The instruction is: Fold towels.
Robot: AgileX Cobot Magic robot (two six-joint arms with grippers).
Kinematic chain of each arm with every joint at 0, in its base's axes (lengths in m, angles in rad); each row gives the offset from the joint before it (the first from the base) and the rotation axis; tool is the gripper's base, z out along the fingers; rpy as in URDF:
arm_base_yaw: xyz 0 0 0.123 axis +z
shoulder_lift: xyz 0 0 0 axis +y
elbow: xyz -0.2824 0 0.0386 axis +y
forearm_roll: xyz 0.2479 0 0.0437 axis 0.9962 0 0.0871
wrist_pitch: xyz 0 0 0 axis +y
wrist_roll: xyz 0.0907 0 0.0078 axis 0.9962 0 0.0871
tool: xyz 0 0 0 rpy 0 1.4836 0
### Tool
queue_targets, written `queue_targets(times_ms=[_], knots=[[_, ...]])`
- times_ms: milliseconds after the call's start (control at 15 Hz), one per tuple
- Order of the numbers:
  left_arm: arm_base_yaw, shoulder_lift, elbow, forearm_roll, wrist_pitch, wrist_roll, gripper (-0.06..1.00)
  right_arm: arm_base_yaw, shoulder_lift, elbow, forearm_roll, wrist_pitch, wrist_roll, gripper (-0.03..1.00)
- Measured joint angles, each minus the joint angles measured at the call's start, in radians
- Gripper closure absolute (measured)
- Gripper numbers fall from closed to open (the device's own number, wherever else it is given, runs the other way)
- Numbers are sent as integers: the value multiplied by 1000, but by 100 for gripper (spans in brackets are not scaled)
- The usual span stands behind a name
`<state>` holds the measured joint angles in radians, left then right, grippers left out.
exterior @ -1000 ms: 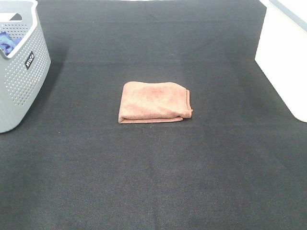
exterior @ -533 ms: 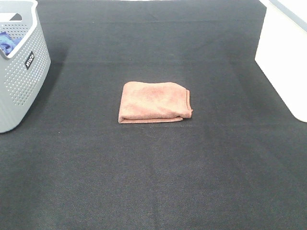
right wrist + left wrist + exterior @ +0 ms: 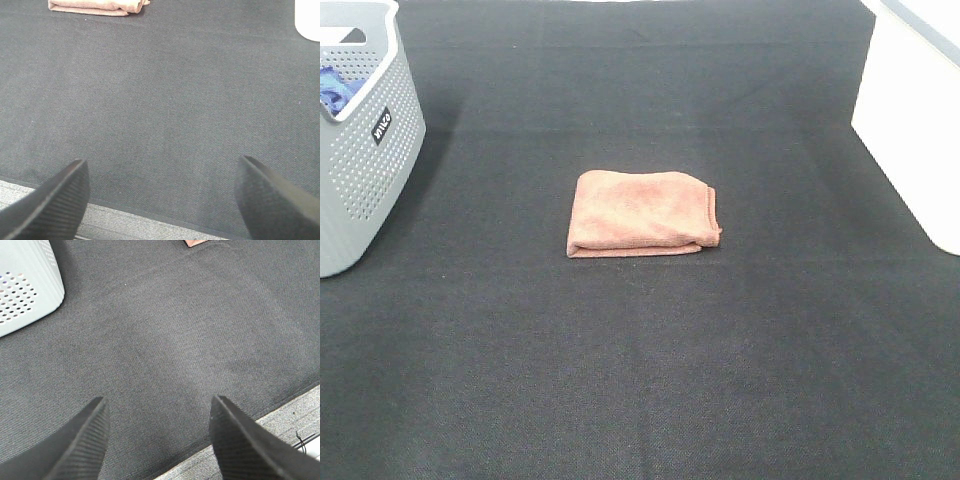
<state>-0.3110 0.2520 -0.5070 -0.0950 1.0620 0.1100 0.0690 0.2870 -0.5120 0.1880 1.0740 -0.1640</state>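
Note:
A salmon-pink towel [image 3: 641,212] lies folded into a small rectangle in the middle of the black mat [image 3: 640,380]. Its near edge shows in the right wrist view [image 3: 99,6] and one corner in the left wrist view [image 3: 196,242]. Neither arm shows in the exterior high view. My left gripper [image 3: 157,412] is open and empty, high over the mat's front edge, well short of the towel. My right gripper [image 3: 162,175] is open wide and empty, also over the mat's front edge.
A grey perforated laundry basket [image 3: 360,130] with something blue inside [image 3: 334,88] stands at the far left; its wall shows in the left wrist view [image 3: 25,285]. A white bin [image 3: 915,120] stands at the right edge. The mat ends at a grey strip [image 3: 125,225] by the grippers.

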Motion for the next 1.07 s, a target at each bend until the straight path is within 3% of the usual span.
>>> queue_targets(times_ms=[733,800,1067], knots=[[2,0,0,-3,-1,-1,37,0,0,0,7,-1,0,21],[16,0,0,-3,-1,-1,37,0,0,0,7,-1,0,21],[203,-14,0,-5,-2,-1,37,0,-21,0,-11,-3,0,21]])
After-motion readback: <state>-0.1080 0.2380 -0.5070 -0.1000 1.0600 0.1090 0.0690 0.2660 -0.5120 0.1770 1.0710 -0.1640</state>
